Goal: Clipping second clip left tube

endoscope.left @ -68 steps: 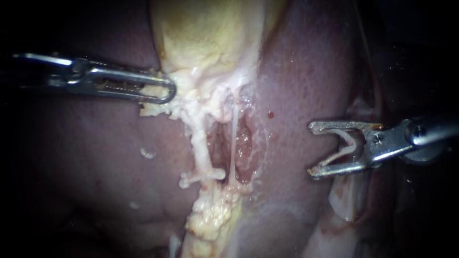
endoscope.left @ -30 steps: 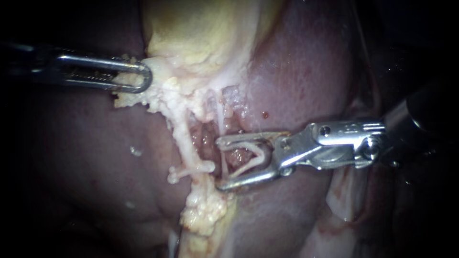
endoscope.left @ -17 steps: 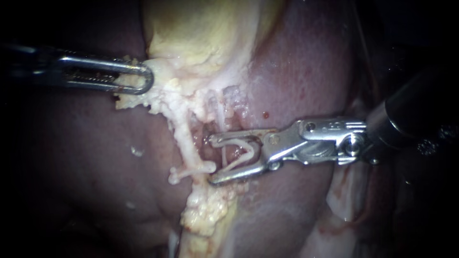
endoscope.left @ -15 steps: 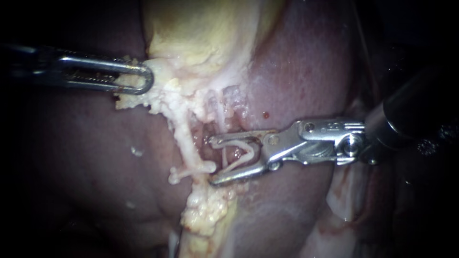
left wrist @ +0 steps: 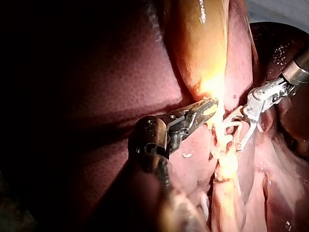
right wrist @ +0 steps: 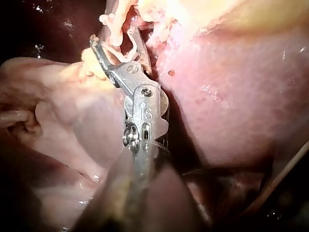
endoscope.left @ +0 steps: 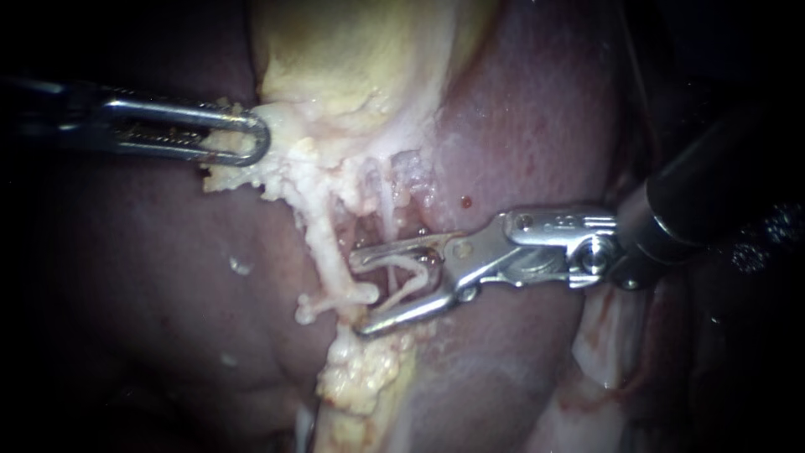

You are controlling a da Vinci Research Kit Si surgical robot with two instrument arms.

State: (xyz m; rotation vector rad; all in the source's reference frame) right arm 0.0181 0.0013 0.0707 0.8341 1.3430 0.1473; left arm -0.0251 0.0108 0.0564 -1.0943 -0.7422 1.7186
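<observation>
My left instrument (endoscope.left: 245,139) comes in from the left, its jaws shut on fatty tissue at the neck of the yellow gallbladder (endoscope.left: 352,59). From there the thick white left tube (endoscope.left: 323,239) runs down, with a pale clip (endoscope.left: 335,299) across its lower end. My right instrument (endoscope.left: 357,292) holds a white clip (endoscope.left: 407,273) in its jaws, which stand apart. They straddle the thin right tube (endoscope.left: 387,210), and their tips reach the left tube beside the pale clip. The left wrist view shows both instruments (left wrist: 207,108) (left wrist: 239,133) at the tubes. The right wrist view shows the jaws (right wrist: 113,38) around pale strands.
Dark red liver (endoscope.left: 537,126) lies on both sides of the dissected bed. A lump of yellow fat (endoscope.left: 360,377) sits below the tubes. Pale folded tissue (endoscope.left: 612,335) lies under the right instrument's shaft.
My right instrument has come in from the right, across the thin tube to the left tube, and its jaws have narrowed a little. My left instrument pulled its tissue leftward early on, then held still.
</observation>
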